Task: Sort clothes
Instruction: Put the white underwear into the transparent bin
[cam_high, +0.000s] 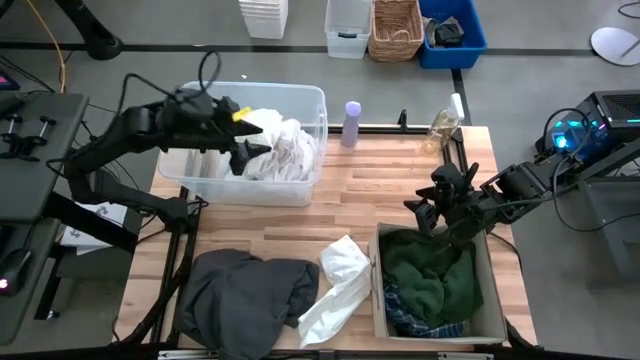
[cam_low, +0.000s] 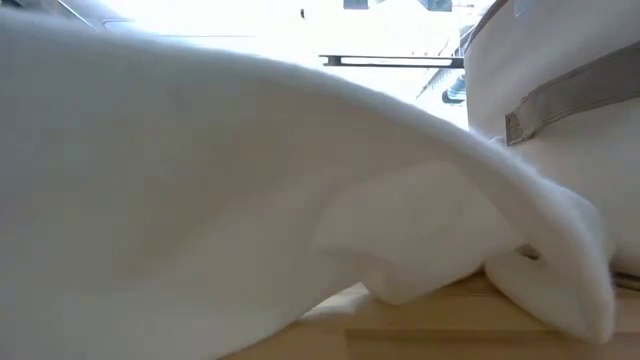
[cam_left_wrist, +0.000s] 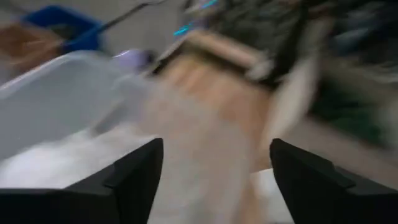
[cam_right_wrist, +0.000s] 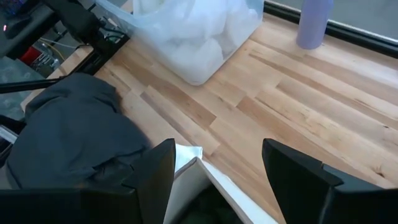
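Left gripper (cam_high: 248, 140) over clear bin (cam_high: 312, 100), fingers spread, empty. White garment (cam_high: 338, 285) and dark grey garment (cam_high: 245, 290) on counter (cam_high: 350, 200). Right gripper (cam_high: 432, 212) released at fabric box (cam_high: 490, 300).

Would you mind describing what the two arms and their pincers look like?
Both arms are dark, near-black jointed links with black cables looping alongside. The left pincer carries a small yellow marking near its wrist. The right pincer is all dark. In each wrist view, the fingers are broad, flat, matte black wedges.
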